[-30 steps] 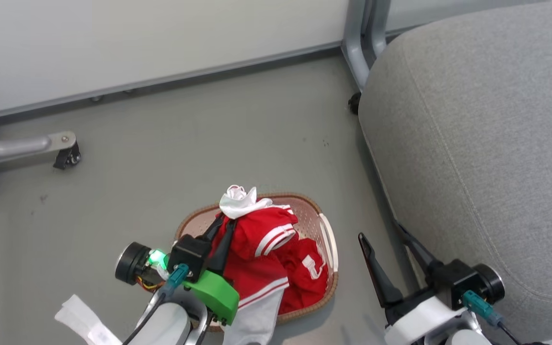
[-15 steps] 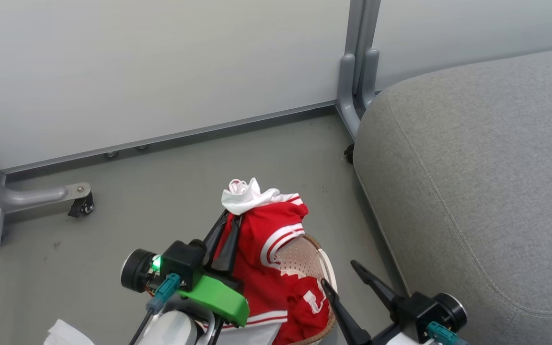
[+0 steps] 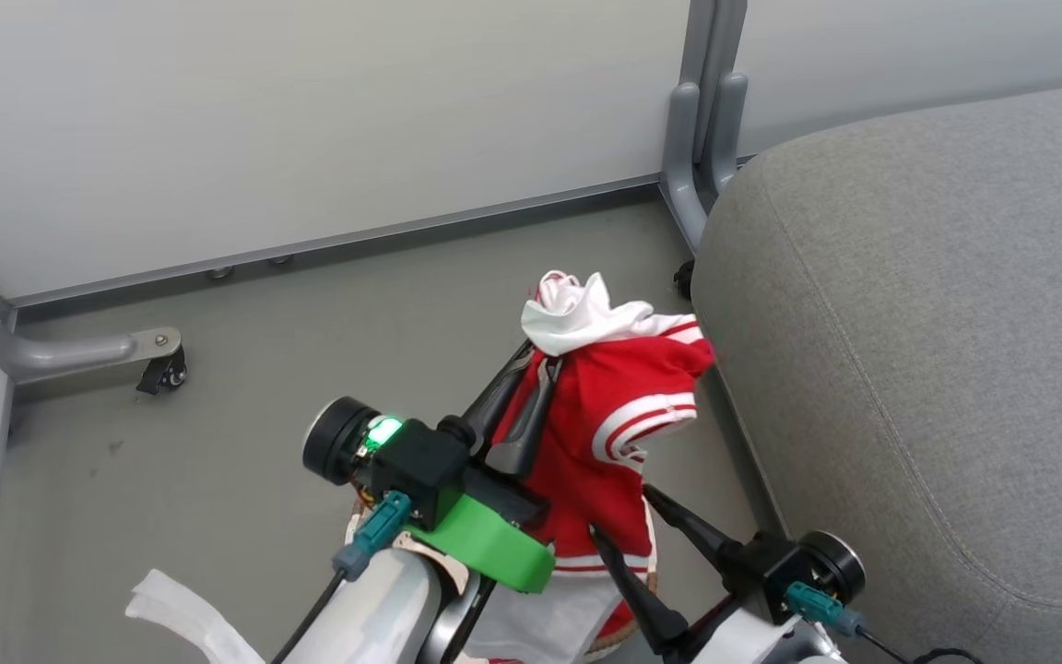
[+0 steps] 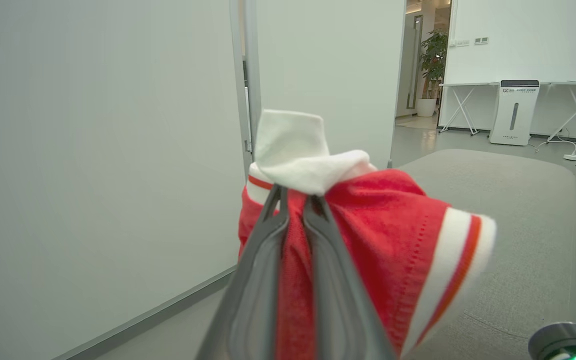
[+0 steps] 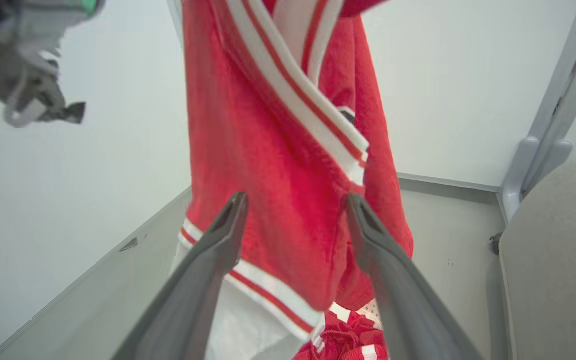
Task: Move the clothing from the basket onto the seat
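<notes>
The red top [image 3: 623, 415] is clamped in the left gripper [image 3: 537, 358] — beside the seat [image 3: 909, 323]. The right gripper [image 3: 620, 510] is spread apart.

Grey floor [image 3: 328, 332], pale wall panels [image 3: 310, 120], metal frame leg [image 3: 70, 350] on castor [image 3: 165, 372].

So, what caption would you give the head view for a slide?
Left end effector shut on the red top, held up beside the grey seat; right end effector open below.

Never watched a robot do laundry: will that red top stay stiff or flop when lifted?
Probably floppy: pinched by the left gripper, the red top drapes in folds. Likely light, as one small pinch carries it. It could snag, hanging close to the open right gripper.
</notes>
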Available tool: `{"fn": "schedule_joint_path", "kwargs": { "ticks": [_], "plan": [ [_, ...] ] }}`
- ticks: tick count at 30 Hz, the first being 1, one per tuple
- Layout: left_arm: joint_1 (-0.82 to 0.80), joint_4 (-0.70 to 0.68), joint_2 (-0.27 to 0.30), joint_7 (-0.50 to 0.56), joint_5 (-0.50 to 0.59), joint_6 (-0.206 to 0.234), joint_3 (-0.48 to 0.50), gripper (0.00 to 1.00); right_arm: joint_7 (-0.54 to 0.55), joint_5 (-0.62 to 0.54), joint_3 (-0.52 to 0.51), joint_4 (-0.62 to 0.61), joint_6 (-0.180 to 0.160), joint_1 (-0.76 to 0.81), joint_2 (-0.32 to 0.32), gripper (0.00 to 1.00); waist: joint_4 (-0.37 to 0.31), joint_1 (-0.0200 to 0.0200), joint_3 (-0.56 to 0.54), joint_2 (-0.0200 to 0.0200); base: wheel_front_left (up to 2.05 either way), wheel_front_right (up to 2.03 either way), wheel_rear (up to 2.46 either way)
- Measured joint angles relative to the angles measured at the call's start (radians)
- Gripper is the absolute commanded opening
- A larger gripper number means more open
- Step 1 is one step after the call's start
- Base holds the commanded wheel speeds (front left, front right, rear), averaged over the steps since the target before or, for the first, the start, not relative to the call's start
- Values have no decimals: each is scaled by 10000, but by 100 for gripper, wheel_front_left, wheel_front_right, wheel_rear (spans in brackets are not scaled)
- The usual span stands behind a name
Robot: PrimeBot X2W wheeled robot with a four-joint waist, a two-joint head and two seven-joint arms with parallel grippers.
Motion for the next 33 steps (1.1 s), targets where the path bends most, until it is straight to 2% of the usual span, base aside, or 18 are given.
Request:
{"fn": "schedule_joint_path", "kwargs": {
  "ticks": [6,17,18,19,20,27,33],
  "plan": [
    [-429,-357,-186,192,-21,-132,-374,0,0,213,-150,918,0,-255,6,100,105,0,61,0,0,0,0],
    [-632,-514,-263,355,-207,-144,-600,0,0,1070,732,1152,0,-627,29,100,94,0,68,0,0,0,0],
    [-633,-495,-263,364,-209,-144,-598,0,0,1087,736,1114,0,-662,17,85,92,0,80,0,0,0,0],
    [-634,-485,-263,364,-215,-144,-598,0,0,1124,740,1076,0,-702,8,27,92,0,94,0,0,0,0],
    [-635,-476,-263,364,-234,-142,-598,0,0,1131,771,1039,0,-726,-2,0,94,0,108,0,0,0,0],
    [-739,-286,-117,362,-98,15,-596,0,0,1216,1074,961,0,-785,-198,0,126,0,195,0,0,0,0],
    [-716,-209,73,318,-140,180,-451,0,0,1070,869,554,0,-795,-255,0,28,0,337,0,0,0,0]
  ]
}}
